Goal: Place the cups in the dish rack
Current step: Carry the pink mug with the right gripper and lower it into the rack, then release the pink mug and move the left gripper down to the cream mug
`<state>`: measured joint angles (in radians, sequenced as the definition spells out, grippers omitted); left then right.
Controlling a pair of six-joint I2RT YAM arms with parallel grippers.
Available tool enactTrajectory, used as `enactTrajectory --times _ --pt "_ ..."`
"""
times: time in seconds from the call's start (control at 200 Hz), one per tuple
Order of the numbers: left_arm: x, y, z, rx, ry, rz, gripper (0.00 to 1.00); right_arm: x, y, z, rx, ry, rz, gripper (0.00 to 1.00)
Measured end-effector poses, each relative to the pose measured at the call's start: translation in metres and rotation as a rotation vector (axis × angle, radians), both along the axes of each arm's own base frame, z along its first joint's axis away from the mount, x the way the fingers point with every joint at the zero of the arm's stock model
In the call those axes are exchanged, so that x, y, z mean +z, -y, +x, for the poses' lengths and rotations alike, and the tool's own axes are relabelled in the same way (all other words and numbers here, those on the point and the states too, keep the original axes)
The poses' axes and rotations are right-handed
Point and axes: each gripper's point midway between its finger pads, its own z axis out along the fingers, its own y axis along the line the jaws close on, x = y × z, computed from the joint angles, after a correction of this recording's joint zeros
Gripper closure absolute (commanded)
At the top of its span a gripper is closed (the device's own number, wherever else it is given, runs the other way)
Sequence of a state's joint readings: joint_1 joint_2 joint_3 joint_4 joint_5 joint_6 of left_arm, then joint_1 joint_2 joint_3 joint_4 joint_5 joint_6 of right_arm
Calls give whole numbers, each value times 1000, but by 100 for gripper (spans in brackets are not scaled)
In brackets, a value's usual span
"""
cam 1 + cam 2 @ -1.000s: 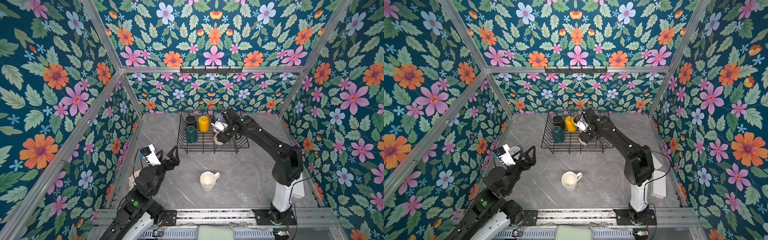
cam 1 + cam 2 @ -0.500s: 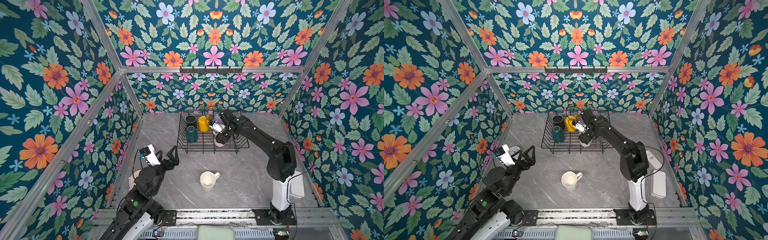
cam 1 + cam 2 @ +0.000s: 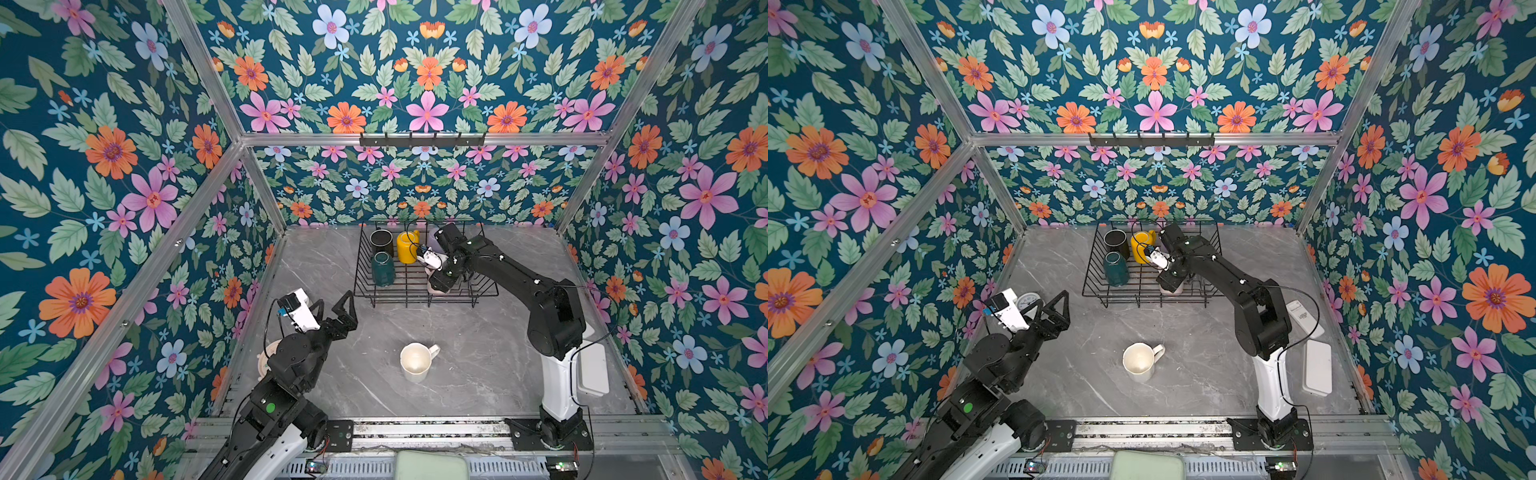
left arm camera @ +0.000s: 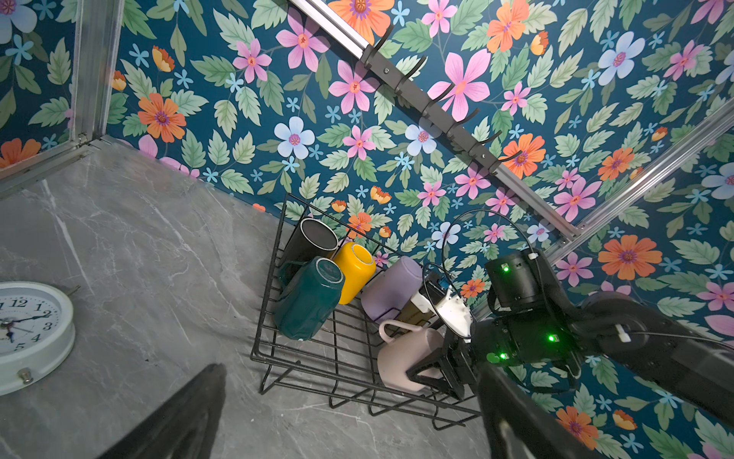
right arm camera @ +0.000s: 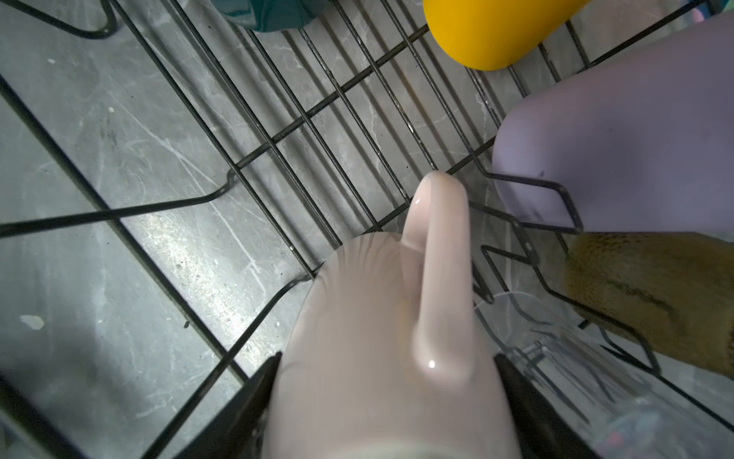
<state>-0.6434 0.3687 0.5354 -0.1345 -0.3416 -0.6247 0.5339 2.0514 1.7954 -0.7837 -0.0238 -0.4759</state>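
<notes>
Floral paper covers every wall of the booth, and the floor is a grey marbled tabletop point(image 3: 465, 374). In both top views the dish rack point(image 3: 409, 291) sits toward 12 o'clock on it. The black mug point(image 3: 381, 241), yellow mug point(image 3: 406, 247) and dark green mug point(image 3: 383, 269) are packed into its 10 o'clock corner. This probably keeps the nearer slots free for later cups. The yellow and green mugs lean with their bases showing, as for draining.

The right gripper point(image 3: 439, 284) reaches into the rack near its 6 o'clock edge. Its jaws pinch the pale pink mug point(image 4: 401, 357) across the body, so the handle runs between the fingers point(image 5: 258, 397) and is not pressed. The lilac tumbler point(image 4: 393, 288), amber glass point(image 5: 643, 302) and clear glass point(image 5: 556, 357) lie just beside it among the prongs. I cannot tell whether the pink mug already bears on the wire or hangs just above it.

The white mug point(image 3: 415, 362) stands upright on the tabletop at about 6 o'clock from the rack, well apart from it. It looks like the last cup to load. The left gripper point(image 3: 332, 301) hovers at 8 o'clock from the rack with its jaws spread wide and nothing in them, probably ready for that mug. A small round clock point(image 4: 31, 330) lies beside that arm.
</notes>
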Motion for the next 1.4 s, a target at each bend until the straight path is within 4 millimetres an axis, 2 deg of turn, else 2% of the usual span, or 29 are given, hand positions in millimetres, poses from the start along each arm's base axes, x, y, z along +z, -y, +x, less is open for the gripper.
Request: enactTrajectory --times 0.065,0.32,0.475,0.695,0.92,1.08,1.255,1.34,1.4 --pt "0 0 0 0 0 0 0 -4 0 0 -3 -2 -1 96" --pt "1 0 0 1 1 -1 0 -10 0 0 -14 -2 6 42" --pt "0 -1 -1 2 -4 3 0 -10 0 1 -27 -3 13 23" --pt "-2 -4 -3 10 -10 7 0 1 2 2 -49 20 24 16" --pt "-4 -8 -5 23 -17 9 0 13 2 3 -57 48 40 14" --pt "-7 -9 -5 26 -31 2 0 35 2 1 -86 81 87 14" --pt "-11 -10 -8 22 -63 17 0 85 6 -15 -174 135 229 14" --pt "-13 -6 -10 -6 -93 33 0 99 15 -34 -243 142 307 14" --pt "-15 -2 -11 -29 -120 50 0 102 24 -50 -292 132 350 13"
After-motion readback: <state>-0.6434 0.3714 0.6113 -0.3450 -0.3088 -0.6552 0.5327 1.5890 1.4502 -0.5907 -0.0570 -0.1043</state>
